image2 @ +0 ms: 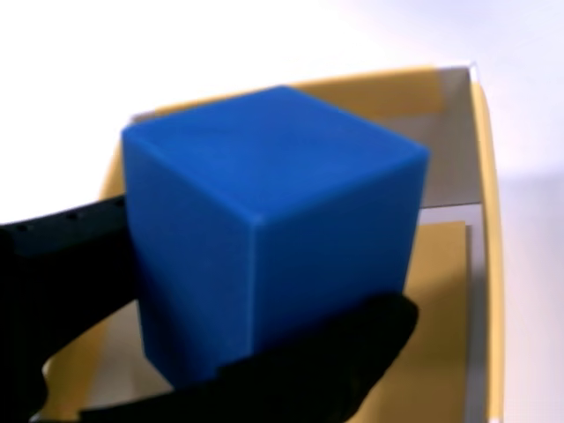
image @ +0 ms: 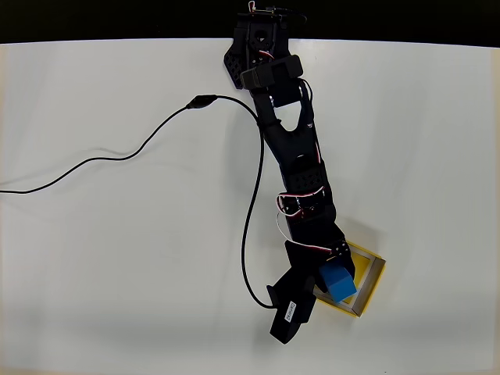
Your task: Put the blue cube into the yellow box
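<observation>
The blue cube (image: 337, 283) sits between the black fingers of my gripper (image: 326, 286), which is shut on it. In the overhead view the cube hangs over the near-left part of the yellow box (image: 369, 270), at the lower right of the table. The arm covers part of the box. In the wrist view the blue cube (image2: 264, 229) looms large, with one finger (image2: 62, 238) on its left side and the other finger (image2: 352, 352) at its lower right. The yellow box (image2: 445, 291) lies right beneath it. Whether the cube touches the floor I cannot tell.
A black cable (image: 141, 148) snakes across the white table (image: 117, 273) from the left edge to the arm. The arm's base (image: 258, 47) stands at the table's far edge. Open tabletop lies to the left and right of the arm.
</observation>
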Available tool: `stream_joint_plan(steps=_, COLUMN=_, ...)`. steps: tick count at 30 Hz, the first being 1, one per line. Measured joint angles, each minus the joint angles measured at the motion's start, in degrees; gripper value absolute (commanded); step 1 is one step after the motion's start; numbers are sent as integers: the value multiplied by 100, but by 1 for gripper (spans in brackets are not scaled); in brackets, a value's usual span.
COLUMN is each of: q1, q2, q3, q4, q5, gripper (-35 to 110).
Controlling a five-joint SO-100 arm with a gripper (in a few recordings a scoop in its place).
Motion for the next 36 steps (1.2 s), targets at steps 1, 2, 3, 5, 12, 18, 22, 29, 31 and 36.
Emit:
stream_joint_plan(steps=1, q1=-18, q2=-79, q3=-53, q4=-53, q5=18, gripper=22)
stream_joint_plan(steps=2, q1=-35, q2=-158, q3=-123, q4=-88, q5=62, gripper=22)
stream_joint_plan(steps=3, q1=-35, q2=-246, q3=-193, q4=-105, q5=88, gripper=23)
stream_joint_plan(steps=5, q1=-53, q2=-352, q3=-299, q4=-132, q5=105, gripper=23)
stream_joint_plan(steps=12, q1=-114, q2=-686, q3=-615, q4=-378, q5=281, gripper=34)
stream_joint_plan(steps=18, q1=-114, q2=-694, q3=-615, q4=-615, q5=501, gripper=41)
stream_joint_plan(steps=22, q1=-114, q2=-694, q3=-615, q4=-642, q5=466, gripper=42)
stream_joint_plan(steps=29, q1=-114, q2=-387, q3=-615, q4=-141, q5=246, gripper=41)
stream_joint_plan(steps=31, q1=-105, q2=-79, q3=-615, q4=79, q5=211, gripper=39)
stream_joint_plan(steps=36, q1=158, q2=1063, q3=-404, q4=352, q5=316, gripper=32)
